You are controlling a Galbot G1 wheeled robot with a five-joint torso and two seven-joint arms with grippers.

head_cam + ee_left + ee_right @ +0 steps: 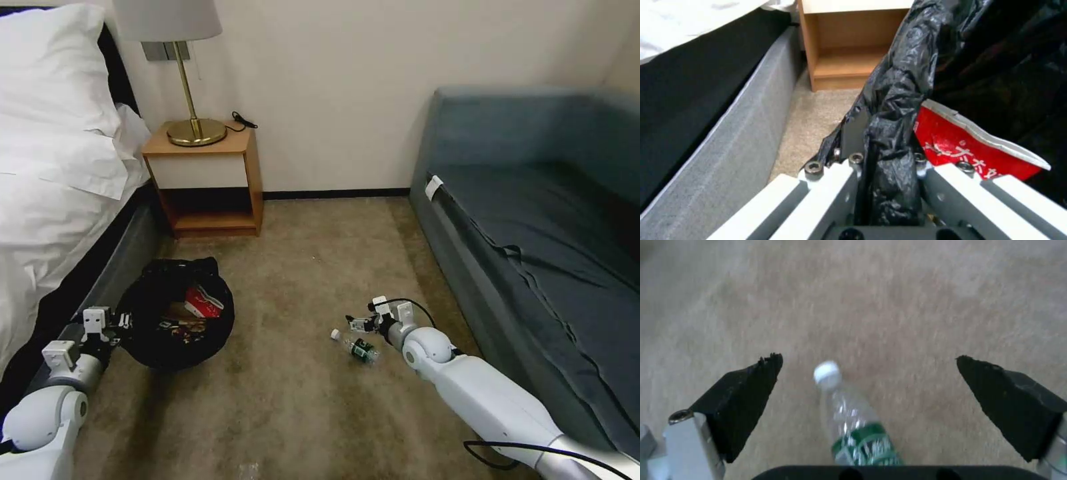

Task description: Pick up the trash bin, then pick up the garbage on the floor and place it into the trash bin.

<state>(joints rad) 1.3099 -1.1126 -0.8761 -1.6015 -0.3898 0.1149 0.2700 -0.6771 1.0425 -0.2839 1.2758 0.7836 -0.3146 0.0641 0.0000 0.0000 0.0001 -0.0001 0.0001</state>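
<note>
Your right pincer (869, 383) hangs wide open over the bottle (858, 426), which lies on the carpet between its fingers (746, 396), cap pointing away. Judge the bottle light, thin-walled, smooth and apt to roll: close across the labelled middle, not the neck. Your left pincer (887, 186) is clamped on the bin (177, 313) by its bagged rim, a red packet (969, 150) just inside.

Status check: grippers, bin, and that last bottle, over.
Left gripper shut on the bin rim, red packet inside. Right gripper open, straddling the bottle lying on the carpet. Nothing in the way.
</note>
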